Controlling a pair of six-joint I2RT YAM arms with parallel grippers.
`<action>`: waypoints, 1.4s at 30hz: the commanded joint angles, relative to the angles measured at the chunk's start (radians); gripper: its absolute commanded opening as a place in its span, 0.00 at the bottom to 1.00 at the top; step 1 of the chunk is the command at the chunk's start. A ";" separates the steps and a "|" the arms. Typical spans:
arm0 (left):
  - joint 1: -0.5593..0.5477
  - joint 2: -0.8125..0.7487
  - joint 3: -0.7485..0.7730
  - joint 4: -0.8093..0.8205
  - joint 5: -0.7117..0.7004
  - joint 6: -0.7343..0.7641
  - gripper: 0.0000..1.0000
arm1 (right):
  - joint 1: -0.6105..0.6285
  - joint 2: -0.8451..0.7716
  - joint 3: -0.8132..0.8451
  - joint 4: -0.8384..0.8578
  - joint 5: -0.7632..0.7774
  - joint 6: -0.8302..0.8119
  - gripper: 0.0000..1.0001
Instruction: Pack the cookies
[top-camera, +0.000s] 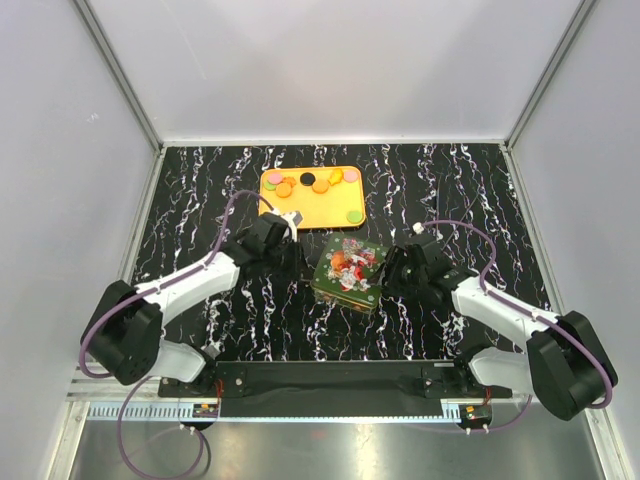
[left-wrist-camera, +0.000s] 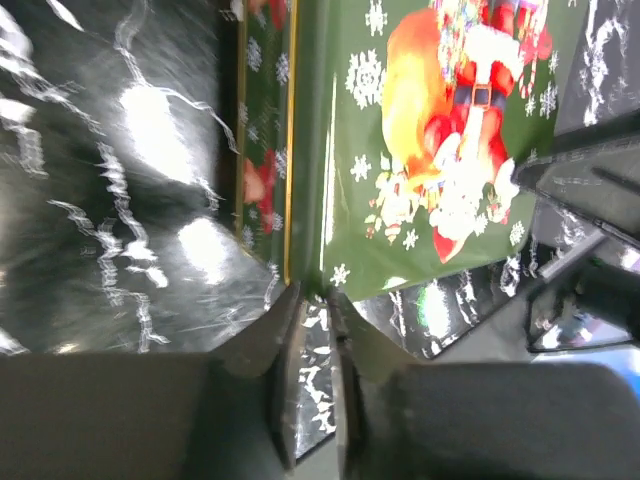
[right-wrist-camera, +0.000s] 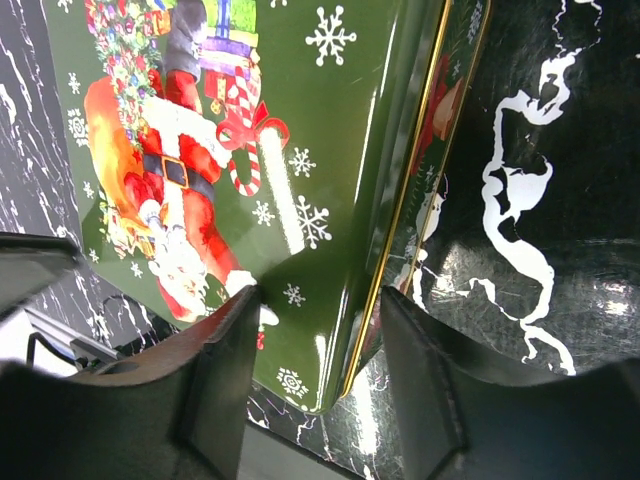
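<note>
The cookies (top-camera: 284, 189) are small flat discs, mostly orange with a black, pink and green one, lying on an orange tray (top-camera: 325, 208) at the back centre. A green Christmas tin (top-camera: 347, 270) with a Santa picture on its lid stands in front of the tray. My left gripper (top-camera: 296, 260) is at the tin's left side. In the left wrist view the gripper (left-wrist-camera: 317, 292) is slightly open at a corner of the tin (left-wrist-camera: 400, 150). My right gripper (right-wrist-camera: 320, 300) is open, one finger over the lid (right-wrist-camera: 300, 130), the other outside the tin's wall.
The black marbled table (top-camera: 200, 200) is bounded by white walls on the left, back and right. The right arm's gripper (top-camera: 390, 272) is at the tin's right side. A black rail (top-camera: 320, 378) runs along the near edge between the arm bases.
</note>
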 joint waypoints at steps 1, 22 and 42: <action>-0.007 -0.044 0.081 -0.146 -0.139 0.114 0.16 | 0.013 0.019 0.016 -0.070 0.006 -0.010 0.59; 0.024 0.243 -0.135 0.924 0.509 -0.285 0.00 | 0.013 0.007 0.017 -0.078 0.000 -0.024 0.60; 0.034 0.251 -0.140 0.687 0.443 -0.175 0.20 | -0.125 -0.029 0.086 -0.138 -0.040 -0.095 0.70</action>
